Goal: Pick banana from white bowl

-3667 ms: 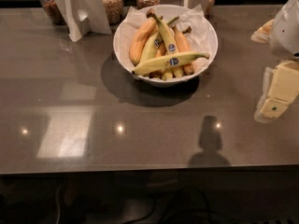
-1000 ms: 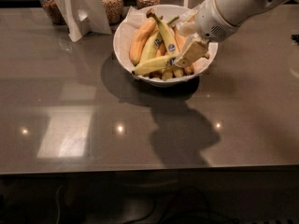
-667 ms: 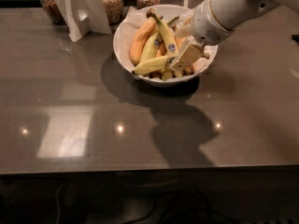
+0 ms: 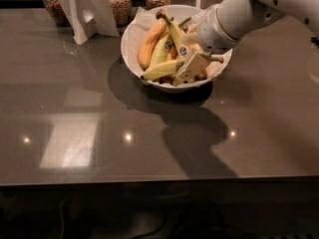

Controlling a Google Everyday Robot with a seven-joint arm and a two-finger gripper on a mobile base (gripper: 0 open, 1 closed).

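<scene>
The white bowl [image 4: 130,51] stands on the far half of a dark grey table [image 4: 99,183], lined with crumpled white paper and holding several bananas. The banana [image 4: 157,70], pale yellow-green and nearly straight, lies on top of the pile along the near side of the bowl, its free end pointing left toward the rim and its middle covered by the gripper [image 4: 189,69]. The gripper sits inside the bowl on its right half, directly on top of that banana; it is part open, and whether it has hold of anything cannot be told. The white arm [image 4: 249,11] enters from the upper right and slopes down into the bowl. Behind the gripper, a curved yellow banana [image 4: 174,34] with a blue sticker leans against a deeper orange banana [image 4: 149,41]. 3 glass jars [image 4: 119,4] of grain and a white folded stand [image 4: 84,11] line the far edge of the table. The arm's shadow falls on the table in front of the bowl.
</scene>
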